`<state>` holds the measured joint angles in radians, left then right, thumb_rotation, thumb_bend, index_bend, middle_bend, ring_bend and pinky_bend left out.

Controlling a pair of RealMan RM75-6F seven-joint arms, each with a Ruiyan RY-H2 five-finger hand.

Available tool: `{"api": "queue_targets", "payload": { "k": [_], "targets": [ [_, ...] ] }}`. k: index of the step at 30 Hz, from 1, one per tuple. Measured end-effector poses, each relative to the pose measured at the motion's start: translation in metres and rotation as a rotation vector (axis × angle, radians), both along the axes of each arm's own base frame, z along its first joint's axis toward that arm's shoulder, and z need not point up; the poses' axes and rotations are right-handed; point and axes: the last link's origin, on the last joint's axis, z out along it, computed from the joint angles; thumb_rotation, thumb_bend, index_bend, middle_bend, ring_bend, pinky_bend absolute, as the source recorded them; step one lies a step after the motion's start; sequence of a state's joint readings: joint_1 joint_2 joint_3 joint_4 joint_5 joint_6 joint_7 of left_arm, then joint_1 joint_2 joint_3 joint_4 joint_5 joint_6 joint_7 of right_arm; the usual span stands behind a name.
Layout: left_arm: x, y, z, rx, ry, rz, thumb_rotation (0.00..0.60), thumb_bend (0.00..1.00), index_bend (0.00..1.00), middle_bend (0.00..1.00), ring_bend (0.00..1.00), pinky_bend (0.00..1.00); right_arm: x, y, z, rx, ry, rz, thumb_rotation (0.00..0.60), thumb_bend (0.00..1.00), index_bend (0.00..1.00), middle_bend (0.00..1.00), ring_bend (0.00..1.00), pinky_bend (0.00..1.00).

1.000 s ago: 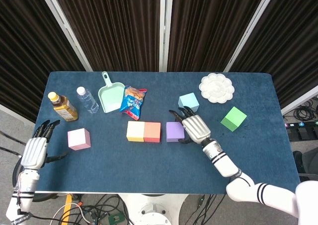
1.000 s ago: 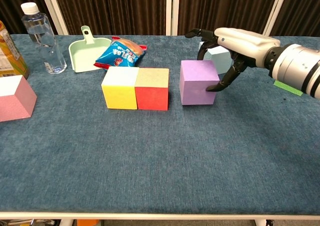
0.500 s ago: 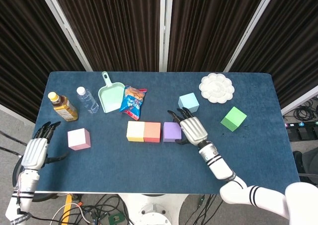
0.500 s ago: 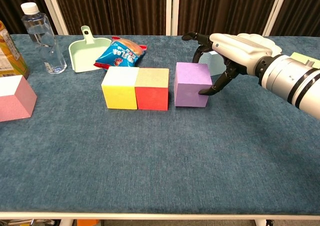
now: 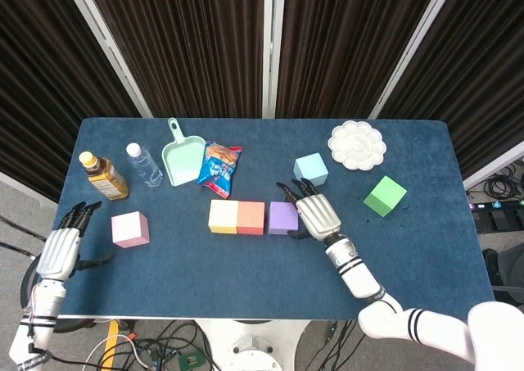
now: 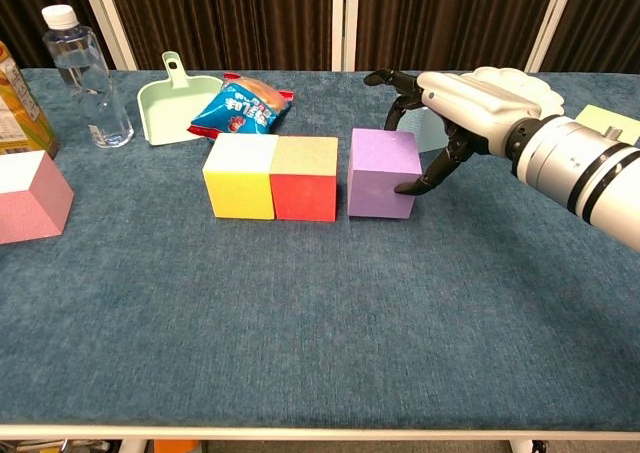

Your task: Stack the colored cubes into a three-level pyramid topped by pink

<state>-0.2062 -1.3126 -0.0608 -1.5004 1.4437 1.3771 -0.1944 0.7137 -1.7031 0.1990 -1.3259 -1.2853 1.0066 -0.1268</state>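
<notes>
Just right of the yellow cube (image 6: pixel 240 177) and red cube (image 6: pixel 305 177), the right hand (image 6: pixel 460 108) touches the purple cube (image 6: pixel 381 172); left hand (image 5: pixel 57 251) spread, empty

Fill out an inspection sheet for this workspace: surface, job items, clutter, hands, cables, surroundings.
Surface: blue cloth table.
Job's things: yellow cube and red cube touching in a row; purple cube just right of them, small gap visible in chest view. Pink cube alone at left; light blue cube and green cube apart at right. Nothing stacked yet.
Clutter: tea bottle, water bottle, mint dustpan, snack bag, white palette.
Hands: right hand touches the purple cube; left hand at table's left edge, holding nothing.
Cables: tangle on the floor below the front edge.
Surroundings: dark curtains behind.
</notes>
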Motion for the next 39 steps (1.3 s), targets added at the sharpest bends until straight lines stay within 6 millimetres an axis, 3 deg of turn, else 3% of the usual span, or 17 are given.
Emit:
{"api": "queue_targets", "payload": {
  "k": [39],
  "targets": [
    [-0.0072, 0.0010, -0.0014, -0.017, -0.016, 0.019, 0.600, 0.11, 0.09, 0.12, 0.03, 0.13, 0.0104, -0.0008, -0.0099, 0.014, 0.018, -0.017, 0.600, 0.17, 0.00, 0.51, 0.07, 0.00]
  ]
}}
